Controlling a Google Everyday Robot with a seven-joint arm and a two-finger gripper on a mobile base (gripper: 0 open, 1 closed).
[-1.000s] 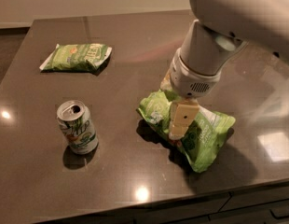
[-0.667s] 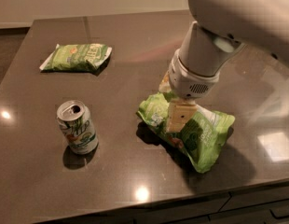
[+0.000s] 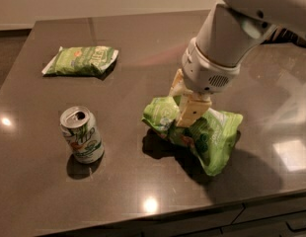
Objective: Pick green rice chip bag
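The green rice chip bag (image 3: 212,137) is a puffy lime-green bag with white and orange print, lying crumpled right of the table's centre. My gripper (image 3: 184,102) comes down on it from the upper right. Its cream fingers (image 3: 190,113) are pinched on the bag's upper left part. The bag's left end (image 3: 160,113) is tilted up, with a dark shadow under it. The right end hangs down to the tabletop.
A green-and-white soda can (image 3: 82,135) stands upright at the left front. A smaller, flatter green bag (image 3: 81,60) lies at the back left. The dark table (image 3: 143,43) ends at a front edge just below the bag. My large arm fills the upper right.
My gripper has risen slightly with the bag pinched in it. The bag's left end has tipped up a little. The can and the flat bag have not moved.
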